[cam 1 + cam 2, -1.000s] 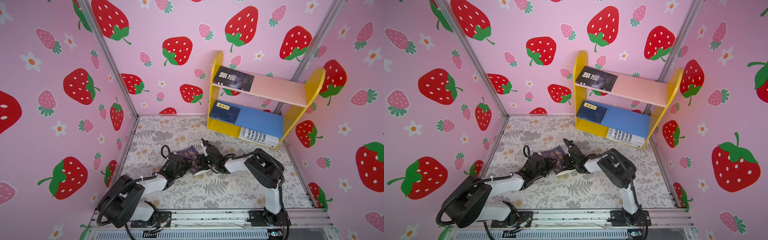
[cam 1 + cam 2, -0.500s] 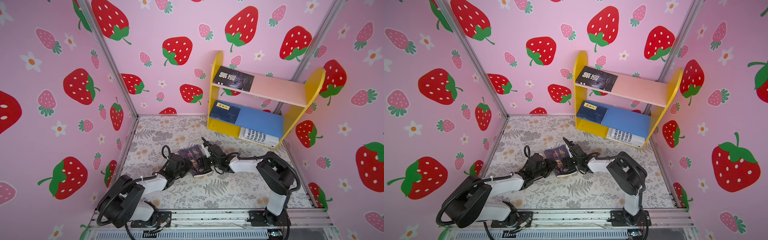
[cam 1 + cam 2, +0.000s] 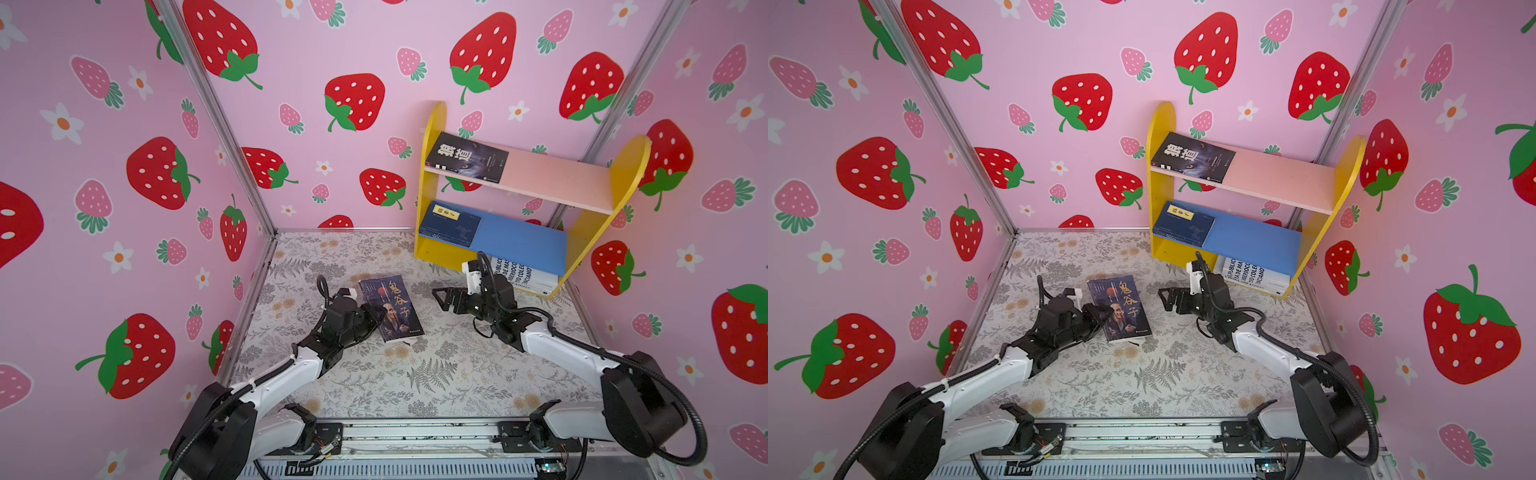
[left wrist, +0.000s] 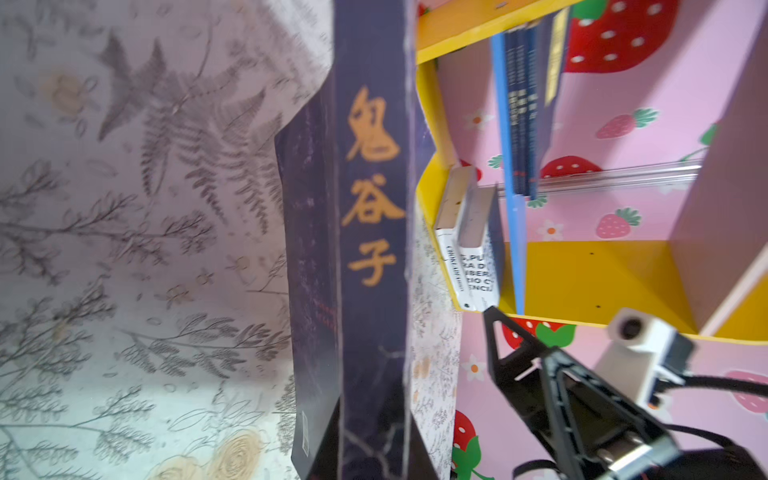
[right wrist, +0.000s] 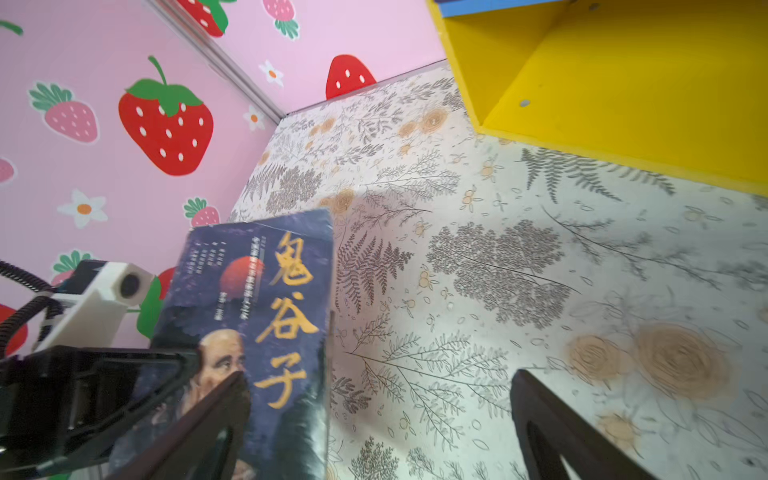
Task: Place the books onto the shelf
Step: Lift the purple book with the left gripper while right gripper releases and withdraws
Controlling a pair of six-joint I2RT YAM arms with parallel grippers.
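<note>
Fern-printed worktop (image 3: 415,374) below me: my left end effector (image 3: 372,316) grips the dark book (image 3: 390,307) by its left edge, tilted up near centre. My right end effector (image 3: 441,299) stands wide, just right of it, near the far-right shelf (image 3: 623,174).

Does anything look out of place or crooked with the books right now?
One dark book with gold characters is off the shelf, held tilted above the mat by the left gripper. Nothing else stands out.
</note>
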